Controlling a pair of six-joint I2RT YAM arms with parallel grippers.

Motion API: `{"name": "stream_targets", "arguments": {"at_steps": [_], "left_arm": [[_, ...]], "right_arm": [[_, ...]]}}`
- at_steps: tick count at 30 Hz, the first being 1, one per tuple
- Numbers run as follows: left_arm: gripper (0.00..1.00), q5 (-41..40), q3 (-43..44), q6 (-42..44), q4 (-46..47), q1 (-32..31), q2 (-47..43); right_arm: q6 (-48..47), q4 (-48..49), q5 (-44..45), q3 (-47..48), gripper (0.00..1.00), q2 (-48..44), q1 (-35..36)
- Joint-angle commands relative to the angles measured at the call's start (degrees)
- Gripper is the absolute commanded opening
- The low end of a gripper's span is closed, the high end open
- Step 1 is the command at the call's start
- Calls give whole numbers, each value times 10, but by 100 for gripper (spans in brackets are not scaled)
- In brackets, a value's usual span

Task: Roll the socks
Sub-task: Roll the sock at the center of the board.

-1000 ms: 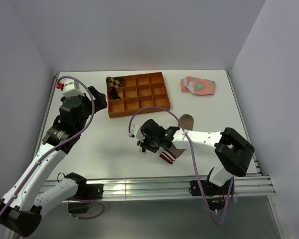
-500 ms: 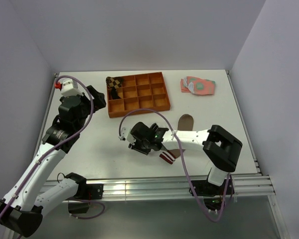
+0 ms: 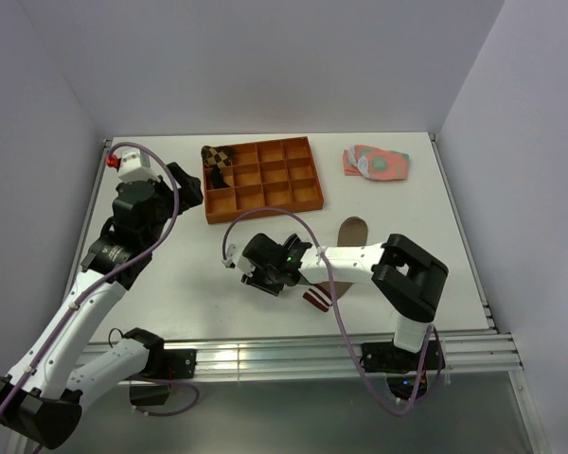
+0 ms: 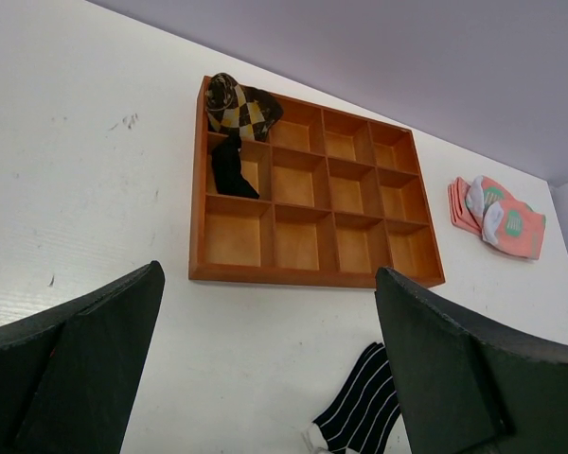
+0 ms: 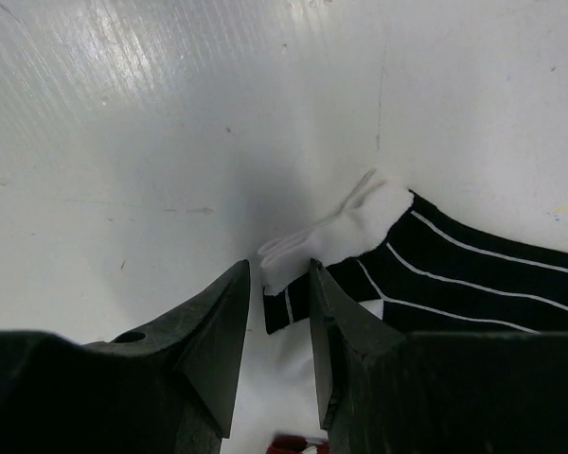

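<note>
The black sock with thin white stripes (image 5: 473,274) lies flat on the white table and also shows in the left wrist view (image 4: 364,407). My right gripper (image 5: 279,274) is low at the sock's white-edged corner. Its jaws stand a narrow gap apart, with that corner between them. In the top view the right gripper (image 3: 257,274) hides most of this sock. The tan-brown sock (image 3: 355,230) lies just right of it, with its maroon-and-white cuff (image 3: 317,300) near the front. My left gripper (image 4: 267,284) is open and empty, raised at the far left (image 3: 185,184).
An orange compartment tray (image 3: 265,214) stands at the back middle. A brown checkered rolled sock (image 3: 218,156) sits in its back-left cell. Flat pink-and-green socks (image 3: 377,163) lie at the back right. The table's front rail runs close in front of the cuff.
My right gripper has moved left across the table, away from the tan sock's cuff. The left arm and the tan sock have not moved.
</note>
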Motion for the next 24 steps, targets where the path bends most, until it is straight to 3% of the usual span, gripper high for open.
{"name": "stream_targets", "arguments": {"at_steps": [1,13,19,24], "left_arm": [[99,10,1,-5,11,3,-1],[100,10,-4,-8,15,3,7],[97,12,-17,-67,6,3,21],[91,39,-89,-107,82,-2,-3]], "right_arm": [[8,4,-2,18,39,10,5],[5,-23,-53,22,39,48,-30],[-10,-56,-101,36,10,36,-63],[-36,-111,-239,46,8,-10,-114]]}}
